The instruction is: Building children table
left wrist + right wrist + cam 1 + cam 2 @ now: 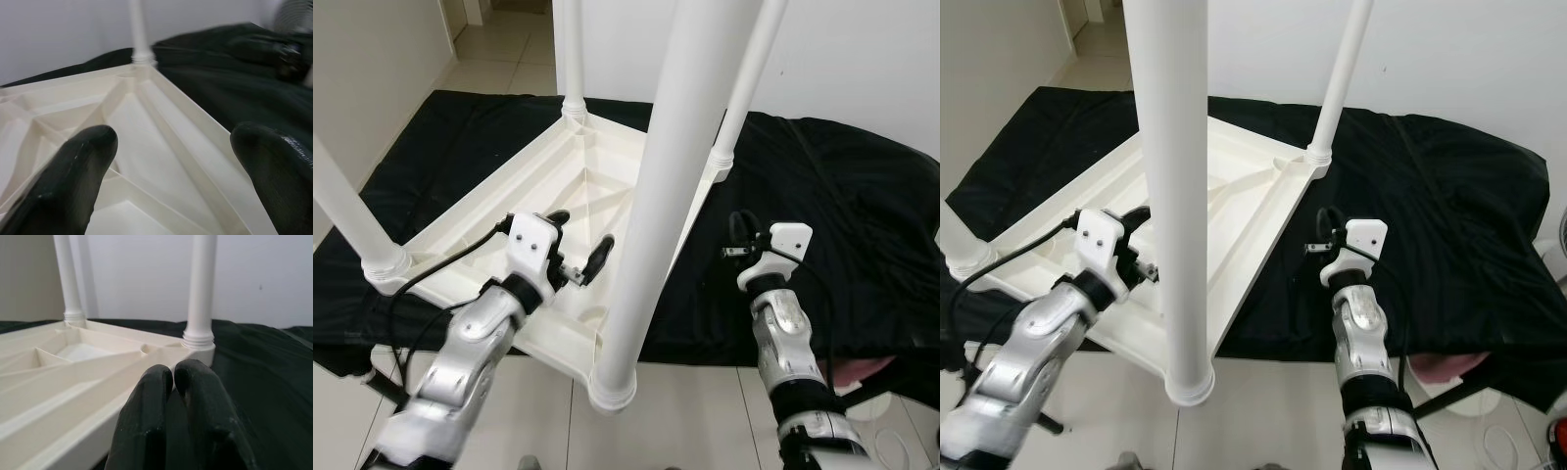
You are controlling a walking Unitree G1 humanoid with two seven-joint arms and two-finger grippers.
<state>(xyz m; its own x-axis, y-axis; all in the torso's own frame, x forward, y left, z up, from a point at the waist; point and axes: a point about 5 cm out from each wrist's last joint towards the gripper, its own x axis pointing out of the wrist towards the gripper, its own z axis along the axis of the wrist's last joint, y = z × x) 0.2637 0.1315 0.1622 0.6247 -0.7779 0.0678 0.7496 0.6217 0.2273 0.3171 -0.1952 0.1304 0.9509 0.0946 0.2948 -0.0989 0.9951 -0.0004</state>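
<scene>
A: Setting? White walls, tiled floor [499, 44], black cloth sheet [842, 186] spread over a raised work table.

B: Left end effector [579, 255]: fingers spread wide, empty, hovering over the ribbed underside of the upside-down white plastic children table [578, 176]. Right end effector [1320, 235]: fingers pressed together, holding nothing, over the cloth just beside the table's rim.

A: Step?

B: All four white round plastic legs [666, 196] stand in the corner sockets, so assembly looks nearly done. Next likely: grip rim or legs with both, flip it upright. Needs a firm two-sided hold.
</scene>
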